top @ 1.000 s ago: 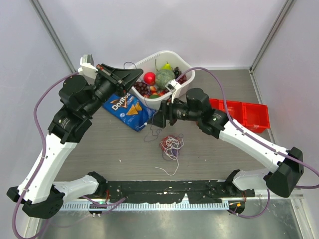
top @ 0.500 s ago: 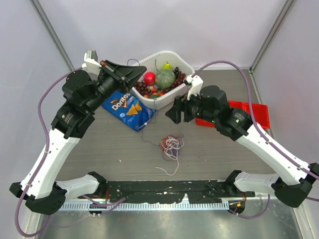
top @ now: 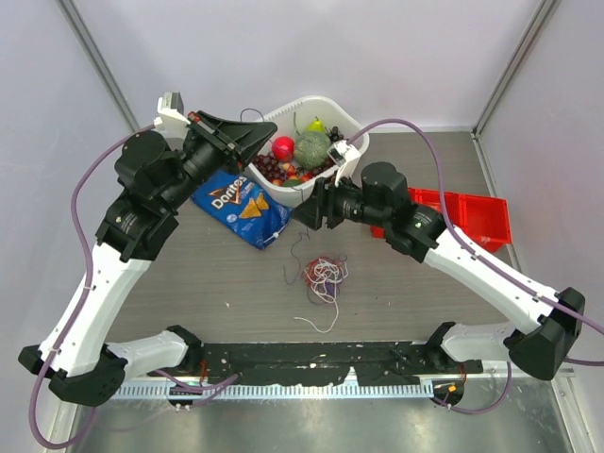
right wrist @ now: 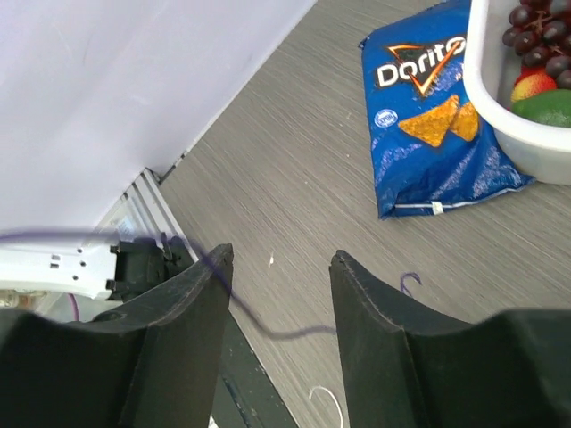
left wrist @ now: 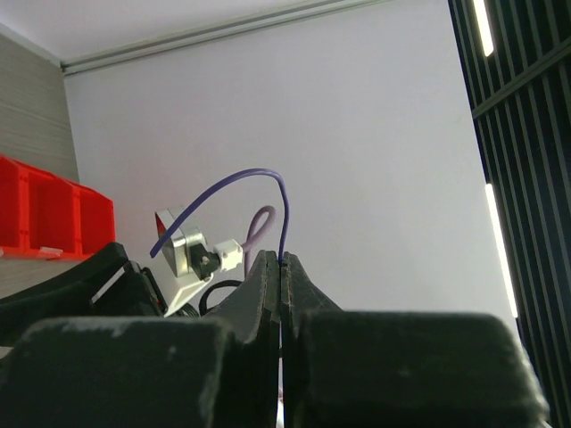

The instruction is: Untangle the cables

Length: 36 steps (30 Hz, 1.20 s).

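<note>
A bunch of red, white and purple cables (top: 324, 273) lies on the table, with a white tail (top: 321, 326) trailing toward the near edge. My left gripper (top: 255, 138) is raised beside the basket and shut on a thin purple cable (left wrist: 259, 175). That cable hangs down to the table, and its loose end (top: 290, 272) lies left of the bunch. In the left wrist view the cable rises out of the shut left gripper (left wrist: 281, 264). My right gripper (top: 307, 215) is open above the table. The purple cable (right wrist: 294, 331) crosses between its fingers (right wrist: 192, 294), untouched as far as I can see.
A blue Doritos bag (top: 241, 206) lies left of the bunch. A white basket (top: 332, 102) of fruit stands behind it. Red bins (top: 467, 219) sit at the right, under the right arm. The rail with the arm bases (top: 311, 357) runs along the near edge.
The right gripper swung right and up, then came back left and now straddles the hanging purple cable. The cable's loose end shifted slightly right. The left gripper stayed shut.
</note>
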{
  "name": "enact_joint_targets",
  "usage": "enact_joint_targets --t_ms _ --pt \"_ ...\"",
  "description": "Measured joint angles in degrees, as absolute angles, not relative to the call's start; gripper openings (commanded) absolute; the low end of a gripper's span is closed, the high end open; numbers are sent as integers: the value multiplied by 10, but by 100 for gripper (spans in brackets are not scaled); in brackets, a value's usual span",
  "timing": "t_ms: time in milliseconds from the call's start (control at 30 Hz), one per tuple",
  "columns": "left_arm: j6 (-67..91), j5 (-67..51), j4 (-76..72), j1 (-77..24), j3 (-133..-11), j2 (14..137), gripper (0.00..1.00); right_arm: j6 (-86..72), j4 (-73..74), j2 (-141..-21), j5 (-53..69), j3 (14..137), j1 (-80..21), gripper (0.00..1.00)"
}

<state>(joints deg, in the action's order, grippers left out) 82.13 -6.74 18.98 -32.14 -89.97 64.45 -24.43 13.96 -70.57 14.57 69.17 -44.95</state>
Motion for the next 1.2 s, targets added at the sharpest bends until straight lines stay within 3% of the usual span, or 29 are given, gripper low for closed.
enact_joint_targets --t_ms 67,133,167,467,633,767,967,1033,1167,1200 --pt "821 -68 189 -321 -900 644 0 -251 116 -715 148 691 -449 33" --pt "821 -70 189 -321 -900 644 0 -261 89 -723 149 684 -449 7" --pt "821 -73 189 -321 -900 644 0 -266 79 -726 150 681 -449 1" --pt "755 -71 251 -309 -881 600 0 -317 77 -729 122 697 -414 1" --pt "729 -27 304 -309 -738 470 0 -383 82 -724 159 724 -301 1" --pt "753 -18 311 -310 -599 404 0 -419 92 -718 202 758 -283 1" --pt "769 -69 263 -310 -533 447 0 -462 101 -719 240 787 -279 1" --pt "769 -89 235 -310 -531 475 7 -473 103 -719 242 795 -274 1" --pt "754 -131 196 -310 -531 505 57 -479 84 -719 250 803 -266 1" --pt "748 -142 195 -310 -531 509 62 -476 80 -719 254 806 -264 1"
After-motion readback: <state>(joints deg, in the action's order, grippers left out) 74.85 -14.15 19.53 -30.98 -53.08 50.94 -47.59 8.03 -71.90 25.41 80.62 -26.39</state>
